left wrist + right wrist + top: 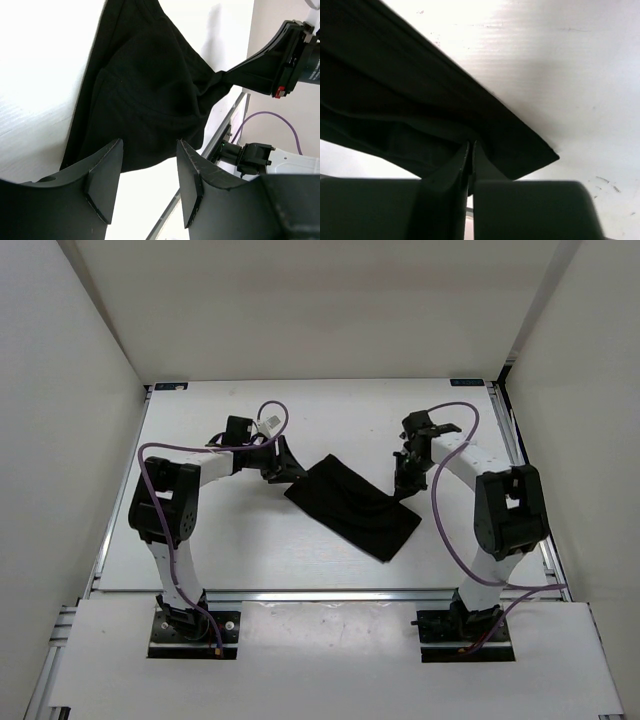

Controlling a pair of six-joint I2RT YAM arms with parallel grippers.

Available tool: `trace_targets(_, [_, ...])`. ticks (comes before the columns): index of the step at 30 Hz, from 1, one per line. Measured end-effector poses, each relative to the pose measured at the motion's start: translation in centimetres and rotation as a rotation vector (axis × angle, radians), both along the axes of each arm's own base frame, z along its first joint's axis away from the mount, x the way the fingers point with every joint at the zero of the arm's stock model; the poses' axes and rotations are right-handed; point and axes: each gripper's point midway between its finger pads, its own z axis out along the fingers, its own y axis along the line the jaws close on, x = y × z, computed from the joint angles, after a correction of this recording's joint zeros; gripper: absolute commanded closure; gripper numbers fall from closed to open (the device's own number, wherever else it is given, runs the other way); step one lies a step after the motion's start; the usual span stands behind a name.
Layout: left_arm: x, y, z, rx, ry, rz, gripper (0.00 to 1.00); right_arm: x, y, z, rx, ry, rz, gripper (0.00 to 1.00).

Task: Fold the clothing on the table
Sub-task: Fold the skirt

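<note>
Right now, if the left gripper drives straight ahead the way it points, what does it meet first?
The clothing. The left gripper is open, and the fabric's near edge lies just ahead of its gap. Depth is unclear, so it might skim over the top.

**Top view:** The clothing (352,506) and the left gripper (288,470) are equally dark. Whether its fingers touch the fabric cannot be resolved. The tips of the right gripper (405,482) merge with the fabric's long upper right edge, short of the corner nearest the right edge of the bench (230,550).

**Left wrist view:** The clothing runs off the top of the picture. Its lower hem is hidden behind the left fingers (102,182).

**Right wrist view:** The right fingers (445,200) are blurred. The fabric pinched between them is hidden. The clothing is cut off at the left and top borders.
</note>
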Motion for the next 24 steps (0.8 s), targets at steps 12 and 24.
trace_targets(12, [-0.1, 0.3, 0.1, -0.010, 0.004, 0.020, 0.44, -2.9, -3.2, 5.9, 0.005, -0.119, -0.140, 1.00])
trace_targets(24, [-0.6, -1.2, 0.5, -0.014, 0.010, -0.001, 0.46, -9.8, -8.9, 0.3, -0.260, 0.158, -0.291, 0.78])
